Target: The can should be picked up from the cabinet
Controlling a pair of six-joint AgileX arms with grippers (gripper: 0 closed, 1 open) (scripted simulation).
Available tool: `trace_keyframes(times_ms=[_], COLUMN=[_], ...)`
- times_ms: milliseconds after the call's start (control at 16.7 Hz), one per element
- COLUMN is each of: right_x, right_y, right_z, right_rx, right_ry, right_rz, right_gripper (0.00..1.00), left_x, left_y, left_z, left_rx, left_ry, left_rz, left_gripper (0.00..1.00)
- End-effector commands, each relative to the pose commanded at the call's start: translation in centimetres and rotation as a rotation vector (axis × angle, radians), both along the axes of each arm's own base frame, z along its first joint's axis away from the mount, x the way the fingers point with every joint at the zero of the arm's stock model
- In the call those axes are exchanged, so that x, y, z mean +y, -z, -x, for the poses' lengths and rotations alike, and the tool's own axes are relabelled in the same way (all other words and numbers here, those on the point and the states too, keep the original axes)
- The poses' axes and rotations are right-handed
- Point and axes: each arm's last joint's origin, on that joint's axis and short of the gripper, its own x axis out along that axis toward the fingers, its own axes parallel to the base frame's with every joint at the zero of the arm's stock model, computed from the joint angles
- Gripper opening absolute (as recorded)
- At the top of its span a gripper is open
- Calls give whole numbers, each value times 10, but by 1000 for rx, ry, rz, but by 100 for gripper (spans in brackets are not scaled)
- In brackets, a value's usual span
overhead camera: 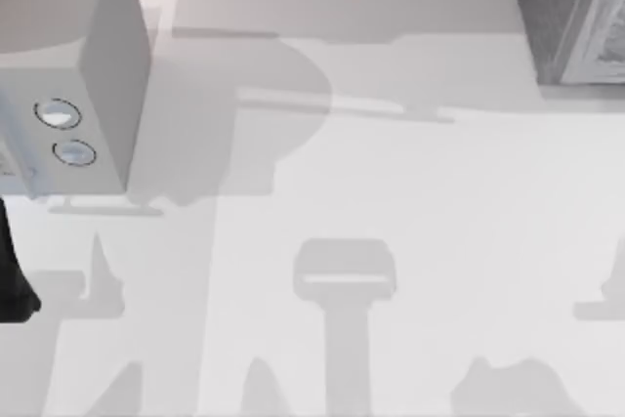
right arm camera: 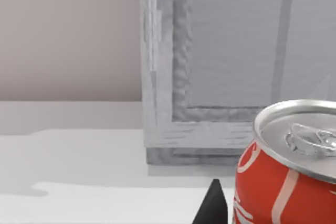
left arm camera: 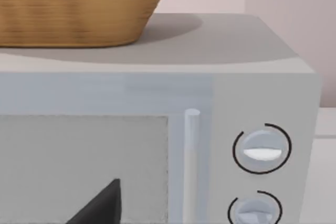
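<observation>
Can (right arm camera: 286, 174), red with a silver top, sits upright close to my right wrist camera, near the cabinet's (right arm camera: 220, 66) framed front at the counter's (overhead camera: 391, 192) far right. A wicker basket (left arm camera: 79, 6) rests on the microwave (left arm camera: 157, 93), far left. Whether either gripper is clenched, I cannot tell.

No text, number or brand name can be read anywhere. The red can (right arm camera: 286, 174), seen close in the right wrist view, carries only white curved strokes on its side, cut off at the frame's edge and not legible as letters. The two round dials (left arm camera: 261, 149) on the light grey box are each ringed by a black curved line.
</observation>
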Motion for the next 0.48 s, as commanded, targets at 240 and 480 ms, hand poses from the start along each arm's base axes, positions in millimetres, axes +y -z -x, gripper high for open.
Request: trace_keyframes(times_ms=[240, 480], right_x=[0, 0], right_y=[1, -13], right_z=[0, -5], right_rx=[9, -9], right_ry=[-3, -41], right_rz=[-2, -10], right_gripper=[0, 0], left_x=[0, 0], left_y=[0, 0], left_z=[0, 0], left_rx=[0, 0], left_ry=[0, 0], left_rz=[0, 0], left_gripper=[100, 100])
